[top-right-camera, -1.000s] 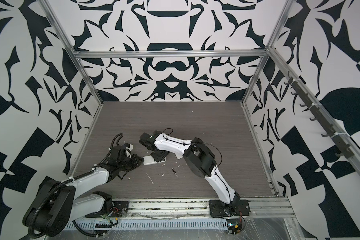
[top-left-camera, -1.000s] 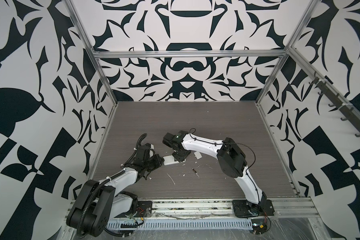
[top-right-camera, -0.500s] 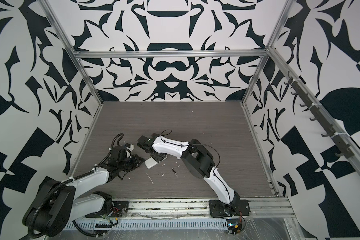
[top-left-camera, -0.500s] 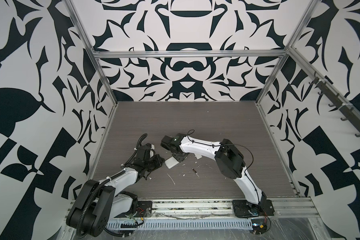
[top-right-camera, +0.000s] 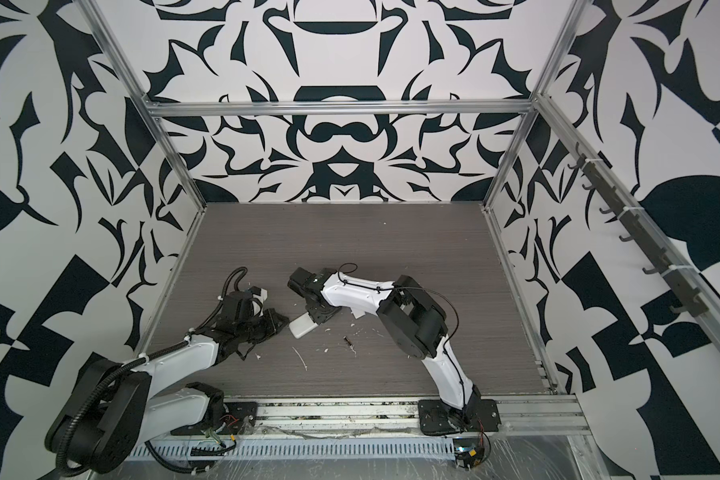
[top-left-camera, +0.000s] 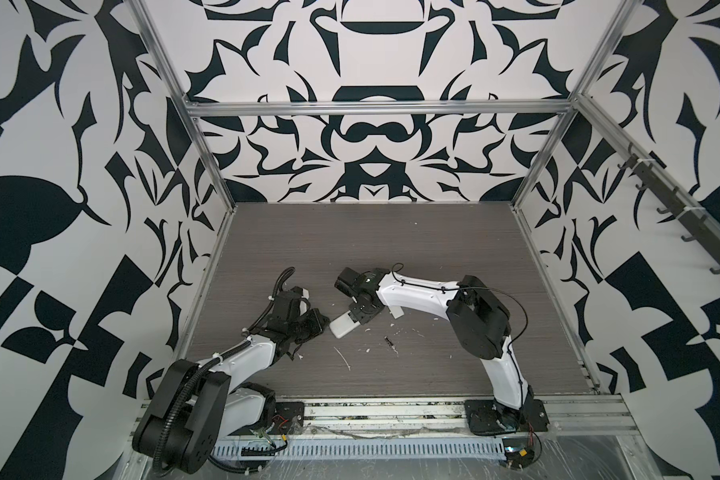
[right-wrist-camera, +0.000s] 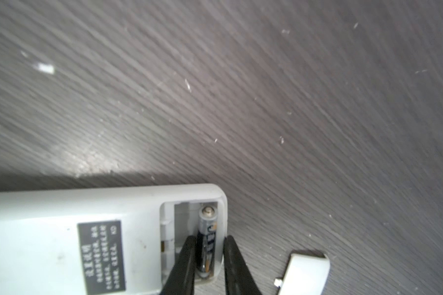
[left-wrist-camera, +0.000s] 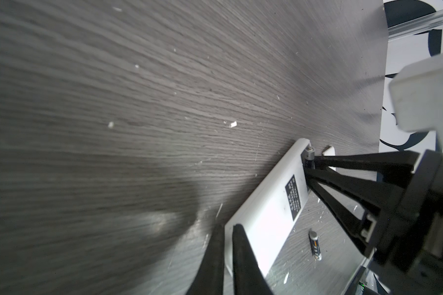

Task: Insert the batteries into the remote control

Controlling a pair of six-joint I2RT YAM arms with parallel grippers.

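Seating the first battery (right-wrist-camera: pixel 207 229) looks like the step in hand; it lies in the outer slot of the remote (right-wrist-camera: pixel 49 242), whose white back faces up with the compartment open; the right gripper (right-wrist-camera: pixel 209 240) straddles it with narrow jaws, one finger touching it and a sliver of gap showing at the other, so I cannot tell whether they pinch it or merely guide it down; at the remote's opposite end the left gripper (left-wrist-camera: pixel 226 227) is slightly open with its tips astride the rim, probably as a stop so the remote cannot slide under the push; just beside the right gripper's fingers lies the loose cover (right-wrist-camera: pixel 307 273), apparently set aside to keep the slots free; the second battery (left-wrist-camera: pixel 315 245) waits on the table (right-wrist-camera: pixel 292 102) just beside the remote, near the right gripper, handy for the next pick.
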